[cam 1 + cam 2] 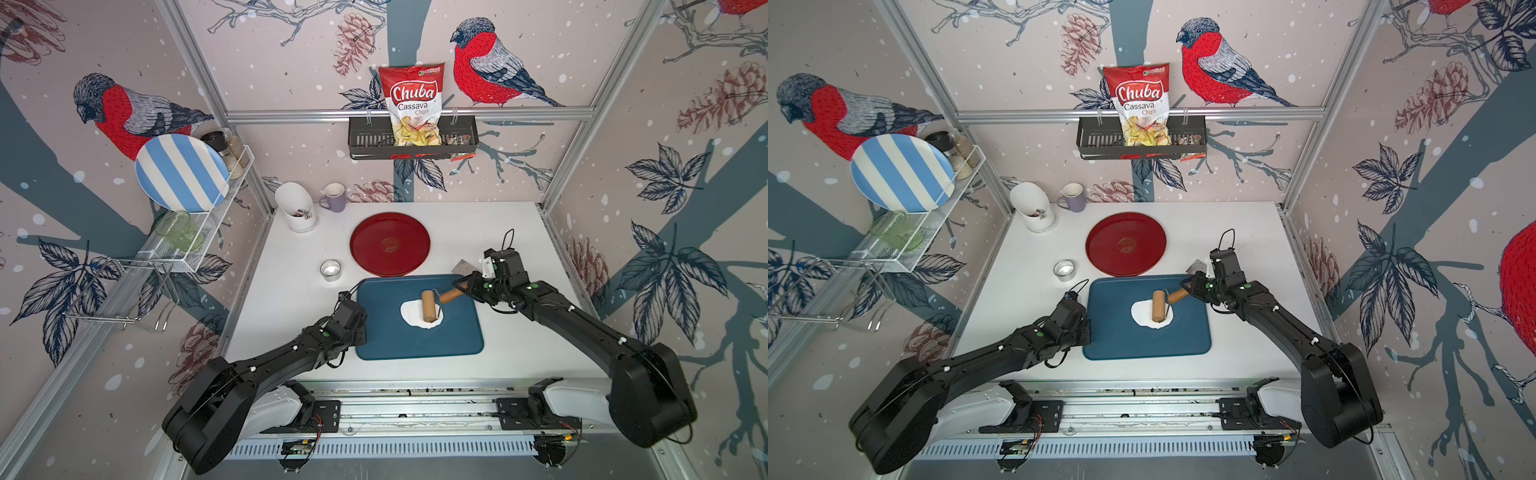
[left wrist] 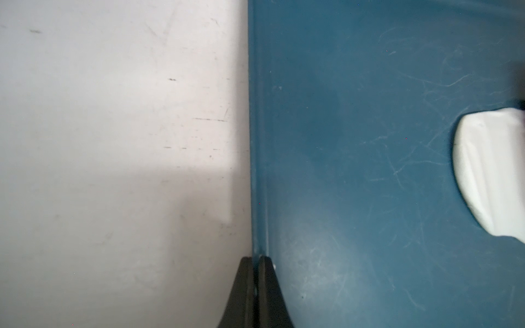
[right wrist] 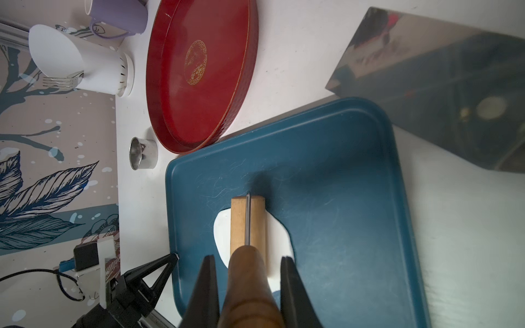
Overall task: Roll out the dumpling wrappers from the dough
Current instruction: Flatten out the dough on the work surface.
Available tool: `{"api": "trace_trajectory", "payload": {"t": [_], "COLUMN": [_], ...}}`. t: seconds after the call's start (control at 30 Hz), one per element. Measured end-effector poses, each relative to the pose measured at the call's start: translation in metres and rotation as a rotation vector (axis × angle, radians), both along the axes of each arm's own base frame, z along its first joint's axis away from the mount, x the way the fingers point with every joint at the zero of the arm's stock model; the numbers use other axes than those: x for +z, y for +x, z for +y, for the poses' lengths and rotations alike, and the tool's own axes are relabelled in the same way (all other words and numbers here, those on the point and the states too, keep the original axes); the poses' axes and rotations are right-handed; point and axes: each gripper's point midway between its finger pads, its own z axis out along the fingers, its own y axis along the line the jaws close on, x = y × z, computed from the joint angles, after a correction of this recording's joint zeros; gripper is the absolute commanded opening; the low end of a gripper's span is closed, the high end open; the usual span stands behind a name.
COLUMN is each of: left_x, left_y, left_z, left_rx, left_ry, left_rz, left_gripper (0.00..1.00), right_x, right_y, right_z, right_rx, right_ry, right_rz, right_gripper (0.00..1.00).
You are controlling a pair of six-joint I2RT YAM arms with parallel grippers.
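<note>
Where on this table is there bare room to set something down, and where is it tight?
Bare: the table right of the red plate up to the back corner; the strip left of the blue tray, nearer than the ring cutter; the tray's near half, before the dough. Crowded: utensil holder and purple mug back left.

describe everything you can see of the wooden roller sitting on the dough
The roller is a small hand tool: a pale wooden barrel, a thin metal bracket over it, and a darker glossy brown handle. The barrel lies flat on the flattened white dough near the middle of the blue tray, one end reaching past the dough's edge. The handle runs back into the right gripper, whose jaws close on it from both sides.
</note>
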Motion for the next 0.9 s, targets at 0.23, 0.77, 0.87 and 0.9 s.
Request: {"api": "trace_trajectory", "payload": {"t": [0.23, 0.77, 0.87, 0.9], "left_x": [0.000, 0.019, 0.032, 0.035], "left_y": [-0.001, -0.003, 0.001, 0.001], "left_z": [0.001, 0.009, 0.010, 0.010], "left_rx": [-0.001, 0.022, 0.031, 0.033], "left_ry": [-0.001, -0.001, -0.012, -0.015], "left_rz": [0.003, -0.037, -0.073, -0.081], "left_gripper": [0.00, 0.65, 0.78, 0.83], "right_x": [0.005, 0.069, 0.077, 0.080], "right_y": [-0.011, 0.018, 0.042, 0.052], "right_z": [-0.033, -0.046, -0.056, -0.060], "right_rx": [-0.061, -0.110, -0.153, -0.170], "right_ry": [-0.035, -0.023, -0.022, -0.022], "right_rz": [-0.024, -0.170, -0.186, -0.194], "right_gripper": [0.00, 0.00, 0.00, 0.00]}}
